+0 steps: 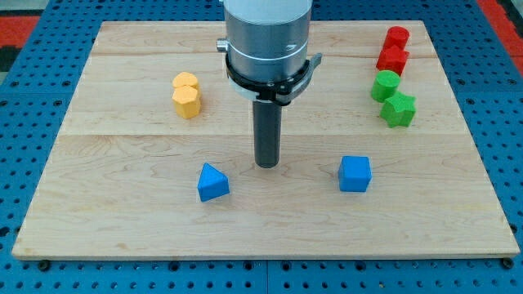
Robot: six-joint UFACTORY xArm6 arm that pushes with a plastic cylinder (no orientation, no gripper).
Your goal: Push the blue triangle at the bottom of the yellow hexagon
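- No pincer on this rig, so no jaw state to give; just a dark rod, my tip [266,166] down on the pale wooden board [122,237], touching no block.
- Blue triangular block [212,183] sits just to the view's left of my tip and a bit lower, apart from it.
- Yellow hexagonal block [186,101] is up toward the view's top-left, touching a second yellow block [185,82], shape unclear, behind it.
- Target spot: bare board just below the hexagon; the triangle lies below that and slightly to the view's right.
- Judgement: swing my tip round to the triangle's lower right side, then push up and left.
- Keep the push through its middle; a sloped face likely spins or slips off.
- Stop short so the hexagon isn't nudged.
- Blue cube [355,174], red blocks [394,49] and green blocks [393,98] are well clear on the view's right.
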